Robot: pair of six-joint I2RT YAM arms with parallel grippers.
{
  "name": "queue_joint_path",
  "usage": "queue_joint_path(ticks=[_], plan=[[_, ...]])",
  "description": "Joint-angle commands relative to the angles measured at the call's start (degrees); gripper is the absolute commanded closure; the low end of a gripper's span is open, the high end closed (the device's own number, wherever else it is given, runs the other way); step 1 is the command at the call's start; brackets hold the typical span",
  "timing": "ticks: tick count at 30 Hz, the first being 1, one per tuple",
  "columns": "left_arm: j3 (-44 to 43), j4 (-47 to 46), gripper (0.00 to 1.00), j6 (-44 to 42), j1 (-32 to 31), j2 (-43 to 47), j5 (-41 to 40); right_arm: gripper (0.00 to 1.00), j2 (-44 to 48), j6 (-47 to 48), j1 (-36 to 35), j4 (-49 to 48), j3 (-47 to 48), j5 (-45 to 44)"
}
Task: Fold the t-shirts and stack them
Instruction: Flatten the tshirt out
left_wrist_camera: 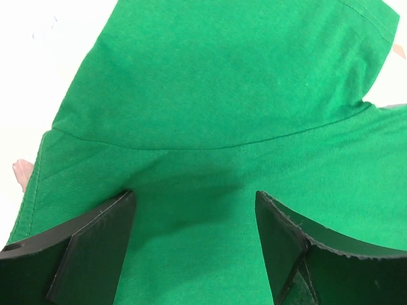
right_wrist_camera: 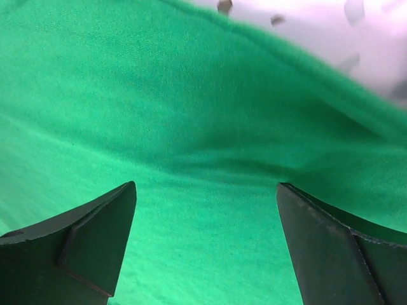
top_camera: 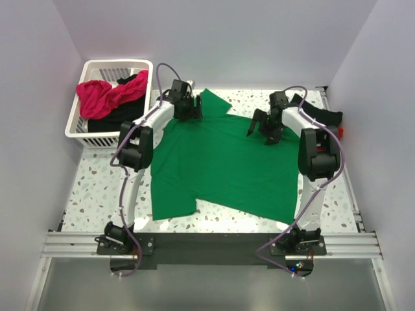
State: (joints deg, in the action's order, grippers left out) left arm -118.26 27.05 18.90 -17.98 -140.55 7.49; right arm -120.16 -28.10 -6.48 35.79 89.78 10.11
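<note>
Green t-shirt (top_camera: 220,162) spread flat, hem near table (top_camera: 97,188) edge

The green t-shirt (top_camera: 220,162) is woven of fine matt cloth. The basket (top_camera: 73,124) is moulded in white, slightly glossy plastic. The counter (top_camera: 97,188) is finished smooth, pale and speckled.

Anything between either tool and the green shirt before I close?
Nothing visible: the left tool and right tool are open right over the bright green cloth t-shirt, only its fabric in each gap.
</note>
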Motion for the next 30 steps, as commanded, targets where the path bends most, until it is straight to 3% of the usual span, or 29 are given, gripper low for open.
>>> queue_joint_path(ticks=[1,8,17,22,26,30], plan=[[0.48,1.88,0.19,-2.72,1.45,-4.55,0.33,0.05,-5.43,0.15,-0.11,3.23,3.55,-1.23],[-3.64,-1.29,0.18,-4.48,1.45,-6.14,3.06,0.05,-7.11,0.76,-0.11,5.17,10.67,0.00],[-2.60,-7.97,0.16,-4.22,1.28,3.43,2.18,0.05,-2.28,2.70,-0.11,5.60,12.44,4.13],[5.74,-9.91,0.16,-4.83,0.05,15.02,0.78,0.05,2.90,3.84,-0.20,5.78,10.95,4.66],[15.31,-6.23,0.19,-6.06,-3.37,23.20,-3.43,0.05,6.07,4.72,-0.11,5.69,7.79,4.92],[31.63,-2.97,0.26,-4.41,-7.68,34.25,-11.42,0.05,9.32,5.42,-0.11,5.08,3.66,5.36]])
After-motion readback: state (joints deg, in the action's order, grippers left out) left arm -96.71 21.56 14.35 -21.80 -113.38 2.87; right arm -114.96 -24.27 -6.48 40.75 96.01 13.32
